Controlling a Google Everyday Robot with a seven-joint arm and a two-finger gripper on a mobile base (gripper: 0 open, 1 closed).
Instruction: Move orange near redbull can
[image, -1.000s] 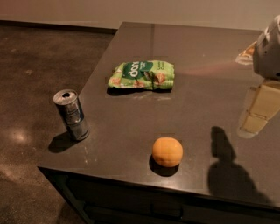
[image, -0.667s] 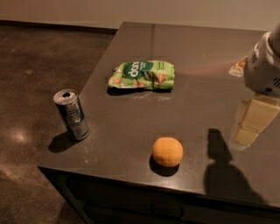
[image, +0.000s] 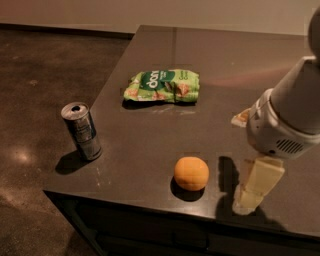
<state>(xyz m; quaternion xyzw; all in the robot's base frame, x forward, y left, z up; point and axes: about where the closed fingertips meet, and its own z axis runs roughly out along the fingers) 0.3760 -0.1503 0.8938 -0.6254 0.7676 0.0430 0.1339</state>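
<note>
The orange (image: 191, 173) sits on the dark table (image: 210, 55) near its front edge. The redbull can (image: 82, 131) stands upright at the table's front left corner, well left of the orange. My gripper (image: 252, 192) hangs from the white arm (image: 287, 115) on the right, its pale fingers pointing down just right of the orange, close above the tabletop and apart from the fruit. It holds nothing that I can see.
A green snack bag (image: 163, 85) lies flat toward the middle back of the table. The table's front and left edges drop to a dark polished floor (image: 35, 85).
The arm has swung in from the right edge and come lower, bringing the gripper leftward and nearer the orange. The orange, can and bag have not moved.
</note>
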